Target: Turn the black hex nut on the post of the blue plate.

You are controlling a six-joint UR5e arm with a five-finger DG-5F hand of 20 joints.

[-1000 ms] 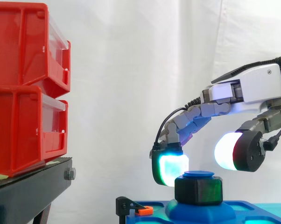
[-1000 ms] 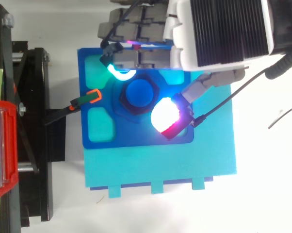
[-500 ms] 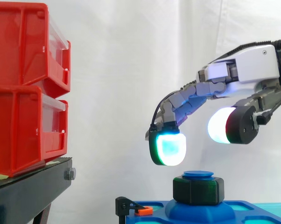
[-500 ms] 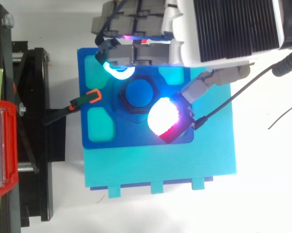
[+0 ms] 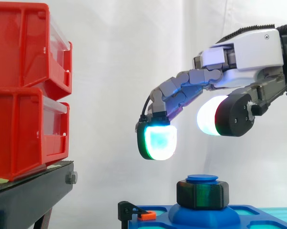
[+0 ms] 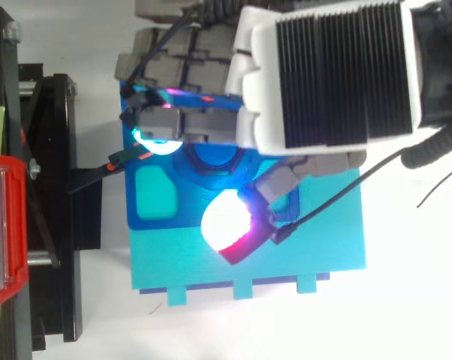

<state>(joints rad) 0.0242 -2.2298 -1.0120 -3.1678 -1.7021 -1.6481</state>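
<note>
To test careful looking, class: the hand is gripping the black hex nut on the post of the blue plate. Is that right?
No. In the side view the hand hangs open above the black hex nut, touching nothing. The nut does sit on the post of the blue plate.

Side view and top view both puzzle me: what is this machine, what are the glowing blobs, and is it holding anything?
It is a robot arm ending in a hand with fingers and a thumb. The glowing blobs are its own fingertips. One camera looks level from the side, the other straight down on the same scene. Below the hand lies a blue plate with a post, and a black hex nut sits on that post. The hand hovers above the nut, open, holding nothing. At the left, red bins stand on a black stand.
</note>
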